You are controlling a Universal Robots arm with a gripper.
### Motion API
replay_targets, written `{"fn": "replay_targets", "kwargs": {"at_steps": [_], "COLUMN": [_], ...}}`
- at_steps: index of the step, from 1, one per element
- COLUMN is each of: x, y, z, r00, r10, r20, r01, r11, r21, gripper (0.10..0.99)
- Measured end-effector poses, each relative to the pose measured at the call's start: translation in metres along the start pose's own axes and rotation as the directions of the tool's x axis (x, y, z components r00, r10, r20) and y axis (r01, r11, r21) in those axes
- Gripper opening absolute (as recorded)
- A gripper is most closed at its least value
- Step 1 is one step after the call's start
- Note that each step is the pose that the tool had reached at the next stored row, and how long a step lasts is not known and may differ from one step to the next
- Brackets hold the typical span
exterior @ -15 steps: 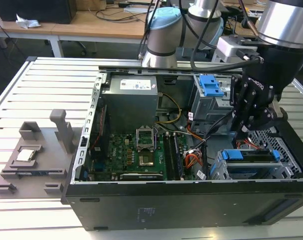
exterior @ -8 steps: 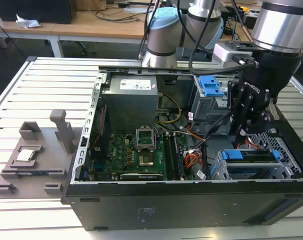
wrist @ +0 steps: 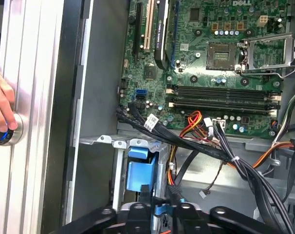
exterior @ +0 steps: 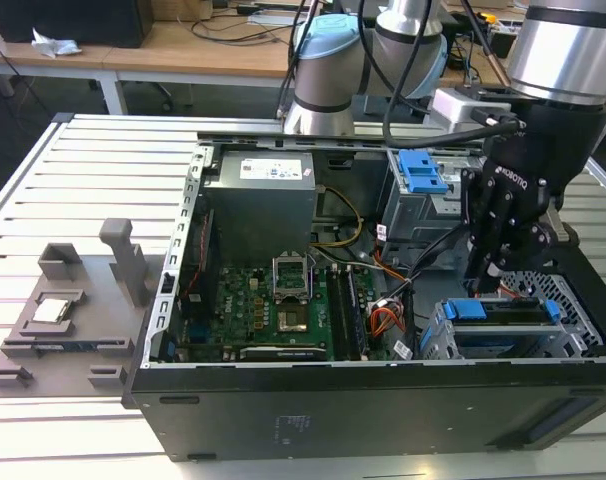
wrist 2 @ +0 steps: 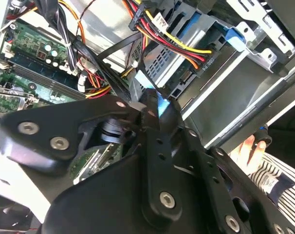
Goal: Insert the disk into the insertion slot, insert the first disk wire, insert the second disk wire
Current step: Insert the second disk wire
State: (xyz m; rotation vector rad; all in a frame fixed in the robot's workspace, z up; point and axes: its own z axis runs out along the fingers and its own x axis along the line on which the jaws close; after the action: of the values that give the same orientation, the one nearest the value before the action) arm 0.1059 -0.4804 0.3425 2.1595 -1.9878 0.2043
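**1 disk seated in the cage, end effector poised at its cable end**

1 black end effector [exterior: 488, 283] hangs inside the open computer case [exterior: 363, 400], at the exterior view's right, just behind the far edge of the disk [exterior: 508, 312]. The disk, in its bright blue carrier, lies flat in the top bay of the insertion slot [exterior: 503, 345], the silver perforated cage in the case's lower corner at the exterior view's right. In the second wrist view the fingers [wrist 2: 155, 122] are drawn together on a small light-blue connector [wrist 2: 146, 80], right at the edge of the disk [wrist 2: 186, 53], where a power plug with red, yellow and black wires [wrist 2: 174, 41] is already seated. In the first wrist view the blue carrier [wrist: 138, 170] sits just beyond the fingertips, beside a bundle of black cables [wrist: 206, 151].

The case also holds the green motherboard [exterior: 273, 310], a grey power supply [exterior: 261, 205] and, behind the end effector, a taller grey cage with a blue latch [exterior: 421, 172]. The case rests on a slatted worktop [exterior: 83, 190], where a grey fixture [exterior: 73, 320] holds a small chip. A person's hand [wrist: 1, 109] rests on a knob at the worktop's edge.
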Motion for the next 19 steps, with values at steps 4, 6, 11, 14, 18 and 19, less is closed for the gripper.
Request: {"fn": "replay_targets", "kwargs": {"at_steps": [4,6,11,14,18,19], "x": [0.0000,0.0001,0.0012,0.0015,0.0032,0.0037], "y": [-0.0001,-0.0002,-0.0103,-0.0116,-0.0170,-0.0188], "z": [0.0000,0.0001,0.0004,0.0011,0.0019,0.0019], "r00": [1.0000,1.0000,1.0000,0.9997,0.9989,0.9989], "r10": [0.000,0.000,0.009,0.024,0.047,0.047], "r20": [0.0001,0.0002,0.0008,0.0016,0.0026,0.0027], "r01": [0.000,0.000,-0.009,-0.024,-0.047,-0.047], "r11": [1.0000,1.0000,0.9999,0.9997,0.9988,0.9987], "r21": [0.000,0.000,-0.005,-0.009,-0.016,-0.017], "gripper": [0.129,0.129,0.129,0.129,0.129,0.129]}}
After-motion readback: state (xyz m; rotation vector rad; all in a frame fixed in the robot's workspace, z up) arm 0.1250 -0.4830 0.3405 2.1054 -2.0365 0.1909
